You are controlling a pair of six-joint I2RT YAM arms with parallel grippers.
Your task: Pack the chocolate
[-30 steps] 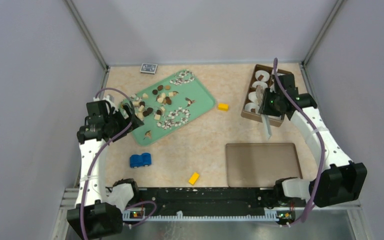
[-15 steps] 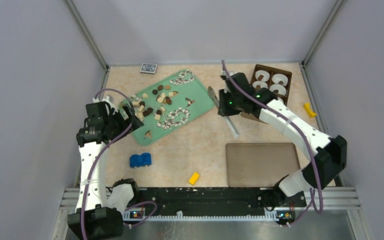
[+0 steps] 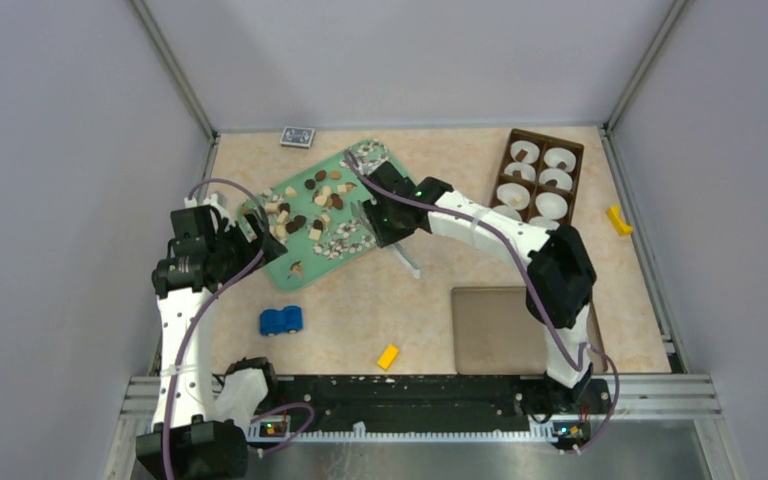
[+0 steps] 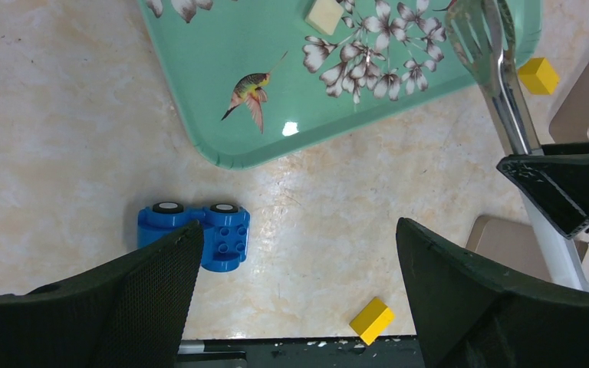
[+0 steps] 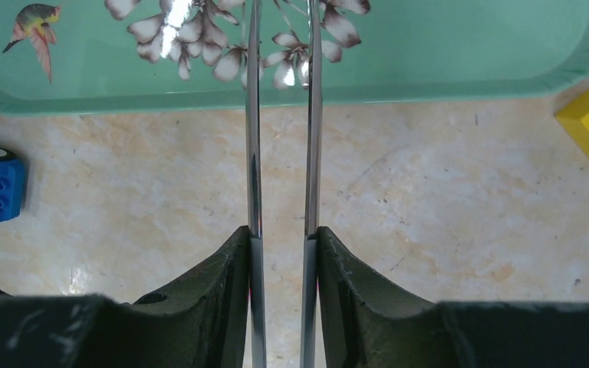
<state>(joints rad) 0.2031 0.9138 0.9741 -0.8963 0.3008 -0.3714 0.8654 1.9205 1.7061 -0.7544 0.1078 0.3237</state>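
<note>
The chocolate (image 3: 305,205) is a scatter of tiny dark, light brown and cream pieces on the left half of a green flowered tray (image 3: 400,195). One cream piece (image 4: 324,14) shows in the left wrist view. My right gripper (image 3: 385,220) reaches across to the tray's near right edge. It is shut on metal tongs (image 5: 251,153), whose two blades run over the tray (image 5: 445,54) with their tips out of the right wrist view. The tongs' spoon-like tip (image 4: 479,31) shows empty over the tray. My left gripper (image 3: 235,235) is open and empty at the tray's left edge.
A brown box (image 3: 540,180) with white paper cups stands at the back right, its flat lid (image 3: 520,325) near the front. A blue toy car (image 3: 281,320) and yellow blocks (image 3: 388,356) (image 3: 617,219) lie on the table. A card pack (image 3: 297,136) is at the back.
My right arm has swung left from the brown box to the green tray, carrying the tongs. The left arm has hardly moved.
</note>
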